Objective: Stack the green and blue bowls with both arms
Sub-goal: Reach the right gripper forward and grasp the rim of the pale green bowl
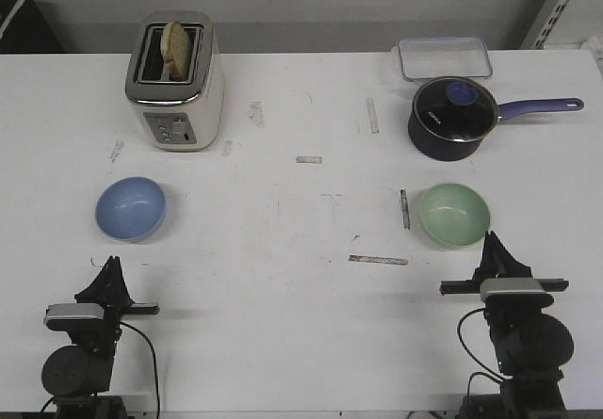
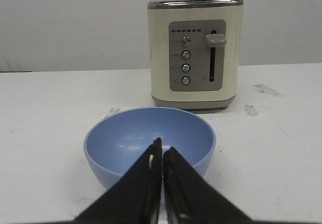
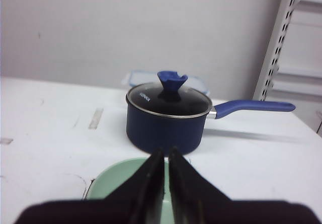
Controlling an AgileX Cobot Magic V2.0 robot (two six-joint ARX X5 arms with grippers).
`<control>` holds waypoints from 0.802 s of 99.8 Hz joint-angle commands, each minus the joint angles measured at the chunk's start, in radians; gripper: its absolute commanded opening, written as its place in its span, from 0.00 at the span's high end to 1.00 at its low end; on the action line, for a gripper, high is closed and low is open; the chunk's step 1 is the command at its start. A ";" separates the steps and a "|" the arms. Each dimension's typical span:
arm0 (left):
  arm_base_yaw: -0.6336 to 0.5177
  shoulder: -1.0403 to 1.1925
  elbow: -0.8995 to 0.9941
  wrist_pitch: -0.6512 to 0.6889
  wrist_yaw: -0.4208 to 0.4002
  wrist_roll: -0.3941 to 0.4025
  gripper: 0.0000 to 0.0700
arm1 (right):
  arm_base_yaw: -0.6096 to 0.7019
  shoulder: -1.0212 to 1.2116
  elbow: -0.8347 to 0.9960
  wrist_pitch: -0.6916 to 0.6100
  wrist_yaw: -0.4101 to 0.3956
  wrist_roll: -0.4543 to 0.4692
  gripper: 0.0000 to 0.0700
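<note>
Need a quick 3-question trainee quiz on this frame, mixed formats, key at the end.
1. True or false: the blue bowl already sits inside the green bowl.
2. Which item stands behind the green bowl on the table?
A. the toaster
B. the lidded saucepan
C. the clear container
3. Fill in: the left gripper and right gripper both have their jaws ____, holding nothing.

Key
1. False; the bowls sit apart, one in front of each arm.
2. B; the right wrist view shows the saucepan just past the green bowl.
3. Shut.
</note>
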 commanded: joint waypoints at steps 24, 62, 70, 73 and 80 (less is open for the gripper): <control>0.001 -0.002 -0.021 0.015 -0.002 0.012 1.00 | 0.000 0.335 0.232 -0.186 -0.001 0.084 0.99; 0.001 -0.002 -0.021 0.015 -0.002 0.012 1.00 | -0.024 0.681 0.523 -0.481 -0.015 0.142 0.99; 0.001 -0.002 -0.021 0.015 -0.002 0.012 1.00 | -0.045 0.750 0.593 -0.552 -0.064 0.162 0.99; 0.001 -0.002 -0.021 0.015 -0.002 0.012 1.00 | -0.055 0.774 0.618 -0.573 -0.089 0.167 0.98; 0.001 -0.002 -0.021 0.015 -0.002 0.012 1.00 | -0.082 0.829 0.672 -0.613 -0.145 0.187 0.97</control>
